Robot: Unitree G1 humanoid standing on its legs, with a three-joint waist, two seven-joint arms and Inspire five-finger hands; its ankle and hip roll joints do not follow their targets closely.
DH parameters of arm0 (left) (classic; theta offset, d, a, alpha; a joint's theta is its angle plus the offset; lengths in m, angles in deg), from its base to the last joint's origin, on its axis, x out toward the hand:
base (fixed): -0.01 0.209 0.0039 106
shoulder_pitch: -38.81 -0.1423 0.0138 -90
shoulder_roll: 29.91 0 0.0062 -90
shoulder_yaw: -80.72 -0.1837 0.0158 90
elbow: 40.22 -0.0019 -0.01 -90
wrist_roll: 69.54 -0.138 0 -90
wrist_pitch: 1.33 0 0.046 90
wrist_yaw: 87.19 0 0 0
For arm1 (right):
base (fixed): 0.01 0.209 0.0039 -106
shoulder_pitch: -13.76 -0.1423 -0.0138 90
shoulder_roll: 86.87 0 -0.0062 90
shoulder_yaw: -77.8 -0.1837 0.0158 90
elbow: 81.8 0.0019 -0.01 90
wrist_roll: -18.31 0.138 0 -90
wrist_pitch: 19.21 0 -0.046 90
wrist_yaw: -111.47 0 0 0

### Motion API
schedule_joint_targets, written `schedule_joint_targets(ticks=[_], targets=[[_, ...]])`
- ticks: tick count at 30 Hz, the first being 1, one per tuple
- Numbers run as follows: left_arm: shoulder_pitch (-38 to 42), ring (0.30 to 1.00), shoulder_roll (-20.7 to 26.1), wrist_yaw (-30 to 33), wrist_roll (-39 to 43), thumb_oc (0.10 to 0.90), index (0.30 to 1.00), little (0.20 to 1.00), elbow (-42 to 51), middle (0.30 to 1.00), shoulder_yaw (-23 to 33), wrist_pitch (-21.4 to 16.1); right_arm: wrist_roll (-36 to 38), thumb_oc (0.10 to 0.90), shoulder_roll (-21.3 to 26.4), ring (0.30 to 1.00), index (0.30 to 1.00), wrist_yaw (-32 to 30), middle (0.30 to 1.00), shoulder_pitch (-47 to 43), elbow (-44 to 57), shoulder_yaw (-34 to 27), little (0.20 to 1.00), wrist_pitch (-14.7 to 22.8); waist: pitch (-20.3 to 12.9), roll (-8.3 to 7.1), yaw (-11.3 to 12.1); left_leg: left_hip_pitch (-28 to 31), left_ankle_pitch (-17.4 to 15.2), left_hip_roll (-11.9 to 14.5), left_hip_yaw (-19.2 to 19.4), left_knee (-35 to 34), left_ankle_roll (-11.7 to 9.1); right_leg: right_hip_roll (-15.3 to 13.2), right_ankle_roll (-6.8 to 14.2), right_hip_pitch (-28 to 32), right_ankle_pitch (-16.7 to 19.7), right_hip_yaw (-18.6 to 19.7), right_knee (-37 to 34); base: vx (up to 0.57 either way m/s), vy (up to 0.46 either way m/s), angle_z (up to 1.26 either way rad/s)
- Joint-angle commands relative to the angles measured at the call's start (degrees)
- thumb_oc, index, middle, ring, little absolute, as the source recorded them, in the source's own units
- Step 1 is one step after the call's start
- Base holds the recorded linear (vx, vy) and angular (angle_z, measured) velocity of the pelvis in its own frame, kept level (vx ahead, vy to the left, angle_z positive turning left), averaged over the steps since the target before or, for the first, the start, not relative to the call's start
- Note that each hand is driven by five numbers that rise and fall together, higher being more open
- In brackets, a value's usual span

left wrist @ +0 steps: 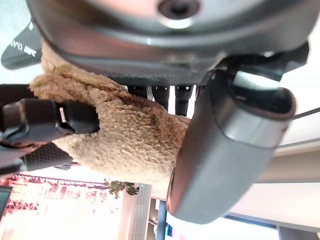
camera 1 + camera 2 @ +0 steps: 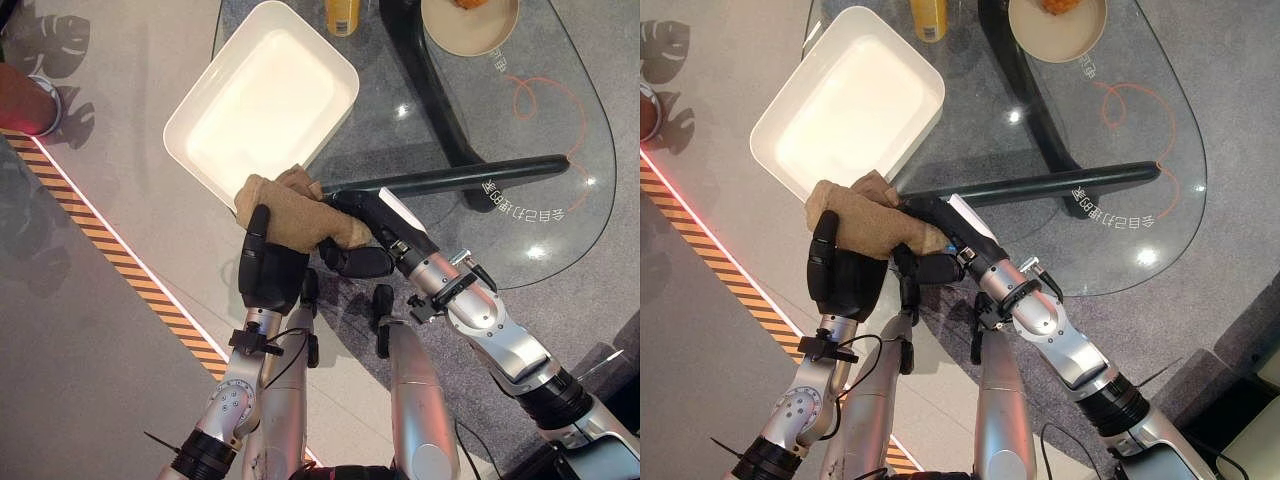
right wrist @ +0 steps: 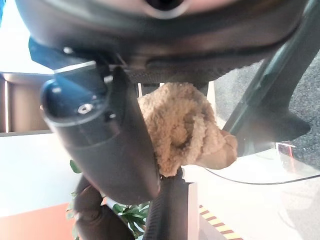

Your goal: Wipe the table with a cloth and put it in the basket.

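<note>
A tan fuzzy cloth [image 2: 300,215] hangs bunched at the near edge of the glass table [image 2: 560,180], just in front of the white rectangular basket [image 2: 260,110]. My left hand [image 2: 272,272] is under the cloth's left side, its thumb pressed up against it. From the right, my right hand [image 2: 375,225] has its fingers curled into the cloth's other end. The left wrist view shows the cloth [image 1: 135,140] between my thumb and fingers, with the other hand's dark fingers on it. In the right wrist view the cloth [image 3: 180,125] bulges past my thumb.
A dark table leg bar [image 2: 450,180] runs under the glass just behind the hands. At the table's far side stand a beige bowl [image 2: 470,25] with food and a yellow bottle [image 2: 343,15]. An orange-striped floor tape [image 2: 130,265] crosses the floor to the left.
</note>
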Motion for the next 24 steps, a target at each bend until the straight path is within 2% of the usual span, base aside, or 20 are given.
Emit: schedule_joint_targets(ticks=[1, 12, 22, 23, 24], targets=[[6.1, 0.300, -0.4, -6.6, -5.0, 0.100, 0.300, 0.200, 10.0, 0.300, 4.7, -0.2, -2.1, 0.100, 0.4, 0.300, 0.300, 3.9, 0.300, 0.2, 3.3, 2.2, 0.200, 1.5, -1.4, -2.22, 1.0, -0.4, -6.4, -5.5, -0.7, 8.1, 3.6, 4.6, -0.3, 4.2, 10.6, 2.7, -16.6, 0.00, 0.000, 0.00], [6.3, 0.300, -0.5, -6.6, -5.2, 0.100, 0.300, 0.200, 9.7, 0.300, 4.4, -0.4, -2.0, 0.100, 0.5, 0.300, 0.300, 3.7, 0.300, 0.3, 3.4, 1.5, 0.200, 2.1, -1.4, -2.28, 0.9, -1.0, -6.6, -5.5, -0.8, 8.5, 3.6, 4.6, -0.3, 3.6, 10.5, 2.5, -16.3, 0.00, 0.000, 0.00], [5.7, 0.300, -1.8, -7.6, -5.8, 0.100, 0.300, 0.200, 9.5, 0.300, 4.4, -1.0, -3.0, 0.100, -1.5, 0.300, 0.300, -3.7, 0.300, 1.5, 3.5, -0.4, 0.200, 4.4, -1.4, -2.31, 0.7, -1.1, -6.8, -5.5, -0.6, 8.5, 3.8, 4.8, -0.3, 3.4, 10.4, 2.6, -16.2, 0.00, 0.000, 0.00], [5.6, 0.300, -1.9, -7.5, -5.7, 0.100, 0.300, 0.200, 9.5, 0.300, 4.5, -1.0, -3.0, 0.336, -1.7, 0.502, 0.502, -5.6, 0.502, 1.7, 3.6, -1.0, 0.436, 4.9, -1.4, -2.30, 0.7, -1.2, -6.9, -5.5, -0.6, 8.6, 3.8, 4.8, -0.3, 3.4, 10.4, 2.6, -16.2, 0.00, 0.000, 0.00], [5.7, 0.300, -1.9, -7.5, -5.7, 0.100, 0.300, 0.200, 9.6, 0.300, 4.5, -1.0, -3.2, 0.413, -1.8, 0.568, 0.568, -6.0, 0.568, 1.7, 3.6, -1.1, 0.513, 5.1, -1.4, -2.30, 0.7, -1.2, -7.0, -5.6, -0.6, 8.7, 3.8, 4.8, -0.3, 3.3, 10.4, 2.6, -16.1, 0.00, 0.000, 0.00]])
